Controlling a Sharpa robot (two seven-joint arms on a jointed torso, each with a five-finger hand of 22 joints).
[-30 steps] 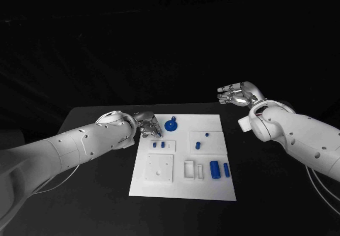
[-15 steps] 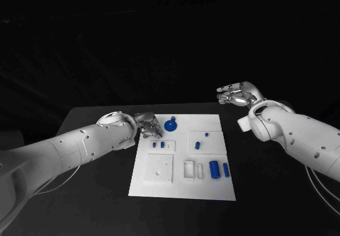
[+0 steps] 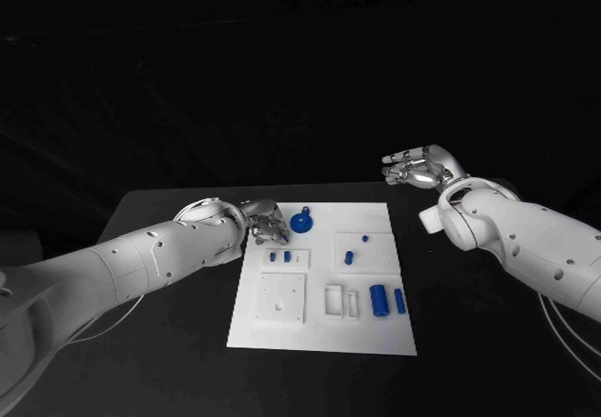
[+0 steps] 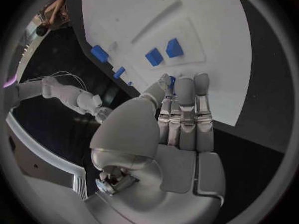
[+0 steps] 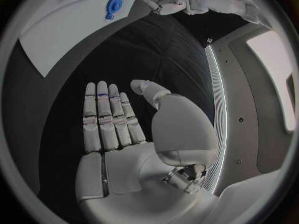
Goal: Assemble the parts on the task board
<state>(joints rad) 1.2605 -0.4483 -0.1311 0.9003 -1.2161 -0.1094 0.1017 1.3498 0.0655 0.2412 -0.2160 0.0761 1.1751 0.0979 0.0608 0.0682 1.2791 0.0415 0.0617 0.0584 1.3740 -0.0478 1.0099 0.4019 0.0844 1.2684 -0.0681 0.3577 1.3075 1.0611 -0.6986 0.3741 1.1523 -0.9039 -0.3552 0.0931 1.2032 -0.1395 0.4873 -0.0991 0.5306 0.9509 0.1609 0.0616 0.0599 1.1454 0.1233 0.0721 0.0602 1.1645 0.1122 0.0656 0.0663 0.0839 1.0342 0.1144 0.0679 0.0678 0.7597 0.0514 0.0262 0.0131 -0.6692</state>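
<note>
The left hand (image 3: 260, 224) sits low at the board's (image 3: 322, 337) far left corner, just beside the round blue part (image 3: 302, 222). In the left wrist view its fingers (image 4: 184, 109) lie straight and close together, tips down on the board, with a bit of blue showing between thumb and fingers; it pinches a small part there.

Judging from this, the step in hand is setting down the small blue part it holds at that corner. To do it well, the fingers should set the piece squarely in place before letting go and stay clear of the round part and the two small parts (image 3: 280, 256) nearby.

Toward the near right of the board, two blue cylinders (image 3: 379, 301) lie flat side by side, long axes running near-to-far along the board.

The right hand (image 3: 417, 167) hangs raised beyond the board's far right corner, well apart from it. The right wrist view shows it flat, fingers (image 5: 106, 117) extended, thumb apart, holding nothing.
</note>
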